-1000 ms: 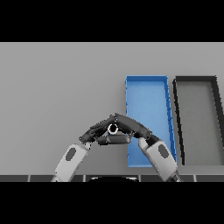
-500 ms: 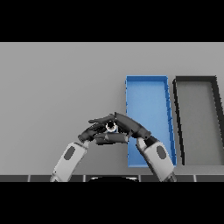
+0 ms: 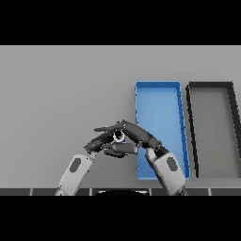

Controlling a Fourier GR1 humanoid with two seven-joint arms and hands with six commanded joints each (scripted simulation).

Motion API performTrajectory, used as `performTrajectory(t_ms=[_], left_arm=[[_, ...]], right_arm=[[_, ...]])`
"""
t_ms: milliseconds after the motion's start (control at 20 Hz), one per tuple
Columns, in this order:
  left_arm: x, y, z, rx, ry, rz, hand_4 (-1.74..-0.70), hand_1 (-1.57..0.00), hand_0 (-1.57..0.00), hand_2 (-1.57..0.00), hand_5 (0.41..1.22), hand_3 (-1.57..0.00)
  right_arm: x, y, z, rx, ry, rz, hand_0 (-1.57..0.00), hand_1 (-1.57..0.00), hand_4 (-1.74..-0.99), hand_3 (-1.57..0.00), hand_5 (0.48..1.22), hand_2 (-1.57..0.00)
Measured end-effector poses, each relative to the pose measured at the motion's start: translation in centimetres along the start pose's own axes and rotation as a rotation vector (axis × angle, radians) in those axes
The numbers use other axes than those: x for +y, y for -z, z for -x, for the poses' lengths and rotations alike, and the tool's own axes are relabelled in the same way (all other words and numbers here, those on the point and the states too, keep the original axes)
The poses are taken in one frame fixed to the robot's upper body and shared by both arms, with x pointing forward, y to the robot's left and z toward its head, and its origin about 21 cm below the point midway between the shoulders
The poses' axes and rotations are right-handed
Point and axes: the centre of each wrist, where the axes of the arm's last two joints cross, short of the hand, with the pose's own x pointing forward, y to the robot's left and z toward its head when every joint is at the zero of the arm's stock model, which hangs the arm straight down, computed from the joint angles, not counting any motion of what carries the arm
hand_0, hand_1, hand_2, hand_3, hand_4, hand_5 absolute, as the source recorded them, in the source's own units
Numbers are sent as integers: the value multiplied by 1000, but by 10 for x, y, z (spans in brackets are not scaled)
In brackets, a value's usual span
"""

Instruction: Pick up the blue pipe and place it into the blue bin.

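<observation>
Both hands meet over the grey bench (image 3: 61,94), just left of the blue bin (image 3: 160,101). The left hand (image 3: 101,141) comes in from the lower left, its fingers (image 3: 104,128) extended toward the right and lying nearly flat. The right hand (image 3: 141,137) comes in from the lower right, crossing the bin's lower part, with its fingers (image 3: 129,128) reaching left and its thumb (image 3: 117,149) curled underneath. The blue pipe (image 3: 118,136) sits between the 2 hands, seen end-on as a small pale ring with a dark centre; only this end is visible, and little of its blue shows. The right hand's fingers and thumb close around the pipe, while the left hand's fingers rest against it from the other side without a clear curl. Whether the pipe touches the bench cannot be determined. The blue bin stands lengthwise, away from the viewer. A dark grey bin (image 3: 231,127) of similar shape stands just beside it on the right.
</observation>
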Motion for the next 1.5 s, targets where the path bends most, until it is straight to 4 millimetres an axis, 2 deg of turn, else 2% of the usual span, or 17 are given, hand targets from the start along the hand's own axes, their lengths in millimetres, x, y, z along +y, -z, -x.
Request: performTrajectory(t_ms=[100, 200, 400, 650, 850, 900, 1050, 1100, 1200, 1350, 1500], left_arm=[[0, 2, -2, 12, 0, -7, -970, -24, -25, -23, 531, -18], [1, -1, 1, 29, 5, -15, -969, -15, -16, -14, 512, -11], [3, 2, 2, 55, 4, -11, -971, -5, -6, -5, 485, -4], [1, -2, -1, 45, 18, -13, -951, -1, -1, -1, 473, -1], [1, -6, -3, 18, 22, -16, -948, 0, 0, 0, 466, 0], [5, -8, -6, 16, 29, -29, -951, 0, 0, 0, 468, 0], [4, -13, -5, 29, 19, -35, -951, 1, 1, 1, 474, 1], [-1, -12, -5, 28, 16, -31, -950, 1, 1, 1, 474, 1], [5, -14, -6, 31, 19, -38, -947, 1, 1, 1, 470, 1], [6, -12, -5, 30, 26, -40, -941, 1, 1, 1, 463, 1], [7, -14, -3, 27, 27, -48, -935, 1, 1, 1, 460, 1]], right_arm=[[-3, -1, 1, -8, 9, 18, -1571, -1571, -1497, -1571, 1221, -1571], [-10, 0, -11, -63, 46, 38, -1571, -1571, -1495, -1571, 1221, -1571], [-31, 5, -37, -62, 135, 58, -1571, -1571, -1494, -1571, 1221, -1571], [-67, 10, -91, -182, 171, 109, -1571, -1571, -1497, -1571, 1221, -1571], [-112, 3, -111, -191, 111, 321, -1571, -1571, -1498, -1571, 1221, -1571], [-121, 3, -108, -162, 100, 345, -1571, -1571, -1498, -1571, 1221, -1571], [-142, -14, -96, -79, 66, 485, -1571, -1571, -1499, -1571, 1221, -1571], [-149, -20, -88, -37, 81, 518, -1571, -1571, -1499, -1571, 1221, -1571], [-157, -35, -73, 46, 81, 574, -1571, -1571, -1499, -1571, 1221, -1571], [-156, -50, -49, 166, 96, 633, -1571, -1571, -1499, -1571, 1221, -1571], [-154, -73, -25, 271, 101, 701, -1571, -1571, -1500, -1571, 1221, -1571]])
